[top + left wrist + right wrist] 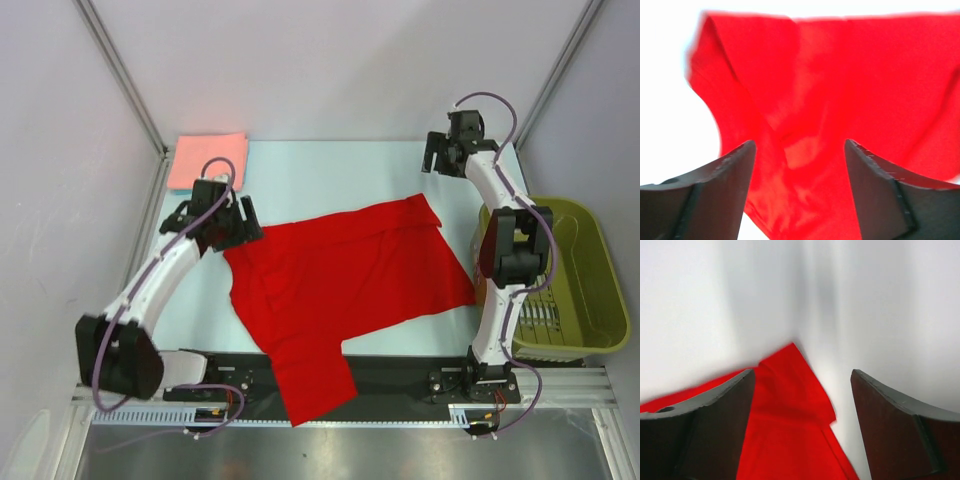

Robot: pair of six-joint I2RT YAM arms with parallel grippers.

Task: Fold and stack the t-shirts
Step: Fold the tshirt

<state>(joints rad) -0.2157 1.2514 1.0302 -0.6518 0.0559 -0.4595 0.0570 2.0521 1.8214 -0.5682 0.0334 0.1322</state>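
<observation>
Broadly, the table (330,170) carries both t-shirts, and most of its middle is taken by the red t-shirt (340,280), which lies flat but askew. Its far corner points toward the right arm, and one near flap drapes over the table's front edge onto the black rail (400,372) between the arm bases. To the right, beside the table, sits the olive-green basket (600,290), apart from the cloth. The salmon-pink t-shirt (207,158) rests as a neat folded square in the far left corner, well apart from the red one. The left gripper (238,224) hovers at the red shirt's left edge with its jaws spread and nothing between them; its wrist view shows only rumpled red cloth below. The right gripper (440,152) hangs beyond the shirt's far corner, jaws likewise spread and empty, with the red tip visible beneath it. The main hazard, as I judge it, is the overhanging flap: a pull from the far side could drag it across the rail and snag it, or its weight could slide the shirt forward. Because the shirt sits skewed, a fold started now would likely come out crooked. The creases under the left gripper could also make it pinch several layers at once.
</observation>
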